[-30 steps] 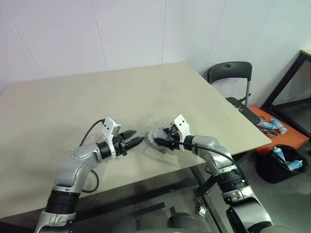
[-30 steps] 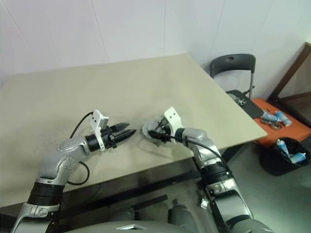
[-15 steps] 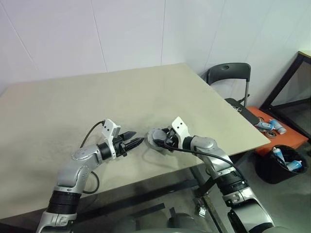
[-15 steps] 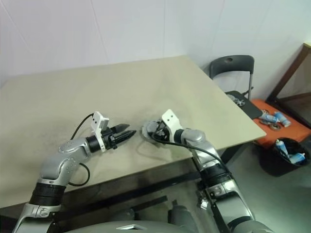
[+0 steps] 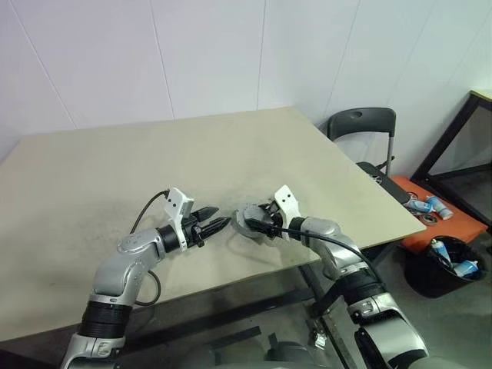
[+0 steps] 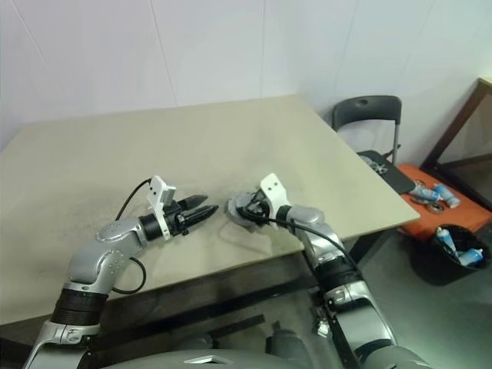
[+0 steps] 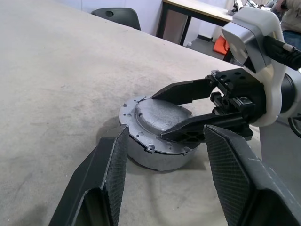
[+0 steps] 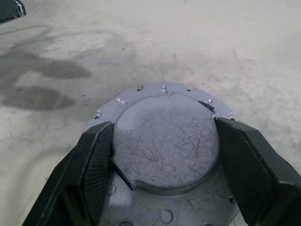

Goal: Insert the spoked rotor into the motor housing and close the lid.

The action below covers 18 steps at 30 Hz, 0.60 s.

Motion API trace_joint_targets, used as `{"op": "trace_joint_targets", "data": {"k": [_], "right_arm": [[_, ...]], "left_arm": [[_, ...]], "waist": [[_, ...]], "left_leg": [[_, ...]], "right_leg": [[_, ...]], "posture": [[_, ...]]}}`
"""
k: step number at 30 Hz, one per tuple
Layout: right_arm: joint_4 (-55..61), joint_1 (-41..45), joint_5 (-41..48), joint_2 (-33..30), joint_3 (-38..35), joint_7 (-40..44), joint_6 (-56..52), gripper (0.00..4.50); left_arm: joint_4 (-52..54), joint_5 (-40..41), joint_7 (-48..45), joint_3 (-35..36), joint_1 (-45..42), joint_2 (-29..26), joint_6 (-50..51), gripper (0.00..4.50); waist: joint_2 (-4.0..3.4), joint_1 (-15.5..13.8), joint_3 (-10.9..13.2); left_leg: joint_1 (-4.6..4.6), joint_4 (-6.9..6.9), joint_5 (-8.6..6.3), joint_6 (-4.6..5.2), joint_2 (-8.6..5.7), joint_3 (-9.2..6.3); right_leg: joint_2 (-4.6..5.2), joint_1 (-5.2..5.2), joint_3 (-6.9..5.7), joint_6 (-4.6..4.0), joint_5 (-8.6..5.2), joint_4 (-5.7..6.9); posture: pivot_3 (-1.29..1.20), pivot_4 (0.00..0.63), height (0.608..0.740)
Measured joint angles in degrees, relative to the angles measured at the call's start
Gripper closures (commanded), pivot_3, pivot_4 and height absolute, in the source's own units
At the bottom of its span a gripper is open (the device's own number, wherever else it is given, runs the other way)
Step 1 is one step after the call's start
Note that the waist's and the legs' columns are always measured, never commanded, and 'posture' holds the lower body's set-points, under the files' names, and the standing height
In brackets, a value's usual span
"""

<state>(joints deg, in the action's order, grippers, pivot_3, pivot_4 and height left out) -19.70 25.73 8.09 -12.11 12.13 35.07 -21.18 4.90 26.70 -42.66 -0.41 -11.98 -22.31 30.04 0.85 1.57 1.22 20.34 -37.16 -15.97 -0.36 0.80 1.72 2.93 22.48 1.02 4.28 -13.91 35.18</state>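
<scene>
On the wide beige table (image 5: 115, 177), near its front edge, sits the motor housing (image 7: 157, 151), a short round grey metal body resting flat on the tabletop. The lid (image 8: 164, 141), a flat dull grey metal disc with a scratched raised centre and a flange ringed by small holes, lies level on top of the housing and covers it, so whatever is inside cannot be seen.

The right gripper (image 7: 175, 112) reaches over the lid from the robot's right side. Its 2 black fingers (image 8: 247, 169) stand apart, 1 on each side of the lid's raised centre, right at its edge. Whether the pads press the metal or only sit beside it cannot be told. In the left wrist view, 1 finger lies across the lid's top and the other runs along its far rim.

The left gripper (image 5: 218, 223) hovers just beside the housing on the robot's left, pointing toward it, with its 2 textured black fingers (image 7: 115, 176) spread and nothing between them. It is clear of the housing and the lid.

Past the table's right corner stand a dark folding chair (image 5: 361, 134), an orange tray (image 5: 442, 219) with small items on it, and a black bin (image 5: 453, 269).
</scene>
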Motion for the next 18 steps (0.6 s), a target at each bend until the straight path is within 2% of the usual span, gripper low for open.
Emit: {"op": "trace_joint_targets", "data": {"k": [10, 18], "right_arm": [[1.5, -0.5, 0.2, 0.4, 0.6, -1.0, -0.3, 1.39], [5.8, 0.2, 8.3, 0.9, -5.8, 2.1, -12.8, 1.39]], "left_arm": [[-0.3, 0.0, -0.3, 0.0, -0.7, -0.1, 0.6, 1.80], [-0.9, 0.0, -0.7, 0.0, -1.3, -0.1, 0.5, 1.80]], "waist": [[-0.07, 1.0, 0.0], [-0.09, 0.9, 0.1]], "left_leg": [[0.03, 0.13, 0.00, 0.00, 0.02, 0.01], [0.44, 0.32, -0.01, -0.01, -0.02, 0.08]], "right_leg": [[0.20, 0.06, -0.20, -0.01, 0.01, 0.00], [0.42, 0.47, -0.39, -0.21, 0.13, -0.02]], "posture": [[0.00, 0.000, 0.740], [0.00, 0.000, 0.740]]}}
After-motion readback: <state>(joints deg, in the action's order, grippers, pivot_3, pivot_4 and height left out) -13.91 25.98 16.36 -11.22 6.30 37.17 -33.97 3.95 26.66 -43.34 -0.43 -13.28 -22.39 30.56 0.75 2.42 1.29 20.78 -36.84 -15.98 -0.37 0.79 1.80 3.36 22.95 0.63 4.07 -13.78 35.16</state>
